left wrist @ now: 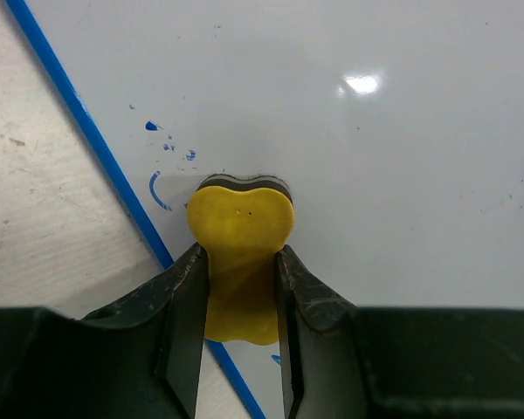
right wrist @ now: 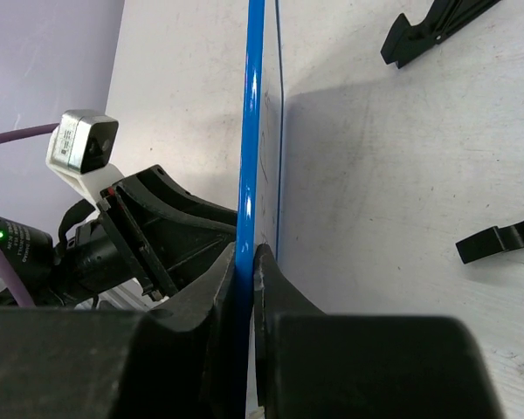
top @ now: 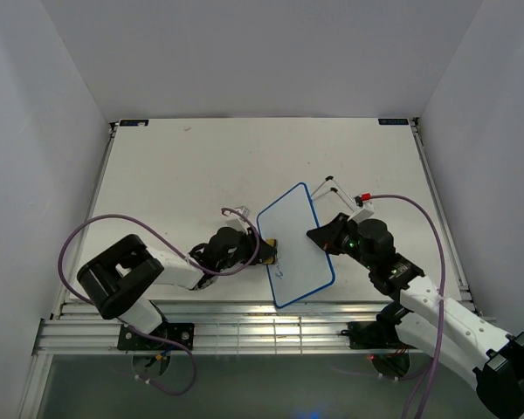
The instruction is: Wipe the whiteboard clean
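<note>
A small whiteboard with a blue frame lies tilted near the table's front middle. My left gripper is shut on a yellow eraser with a dark felt underside, pressed on the board just inside its left edge. Small blue ink marks sit beside the eraser in the left wrist view, and faint marks show on the board's lower part. My right gripper is shut on the board's right edge; the right wrist view shows the blue frame edge-on between the fingers.
Two black clip-like pieces lie on the table beyond the board in the right wrist view. A small white wire stand with black tips sits behind the board. The table's front rail runs close below the arms.
</note>
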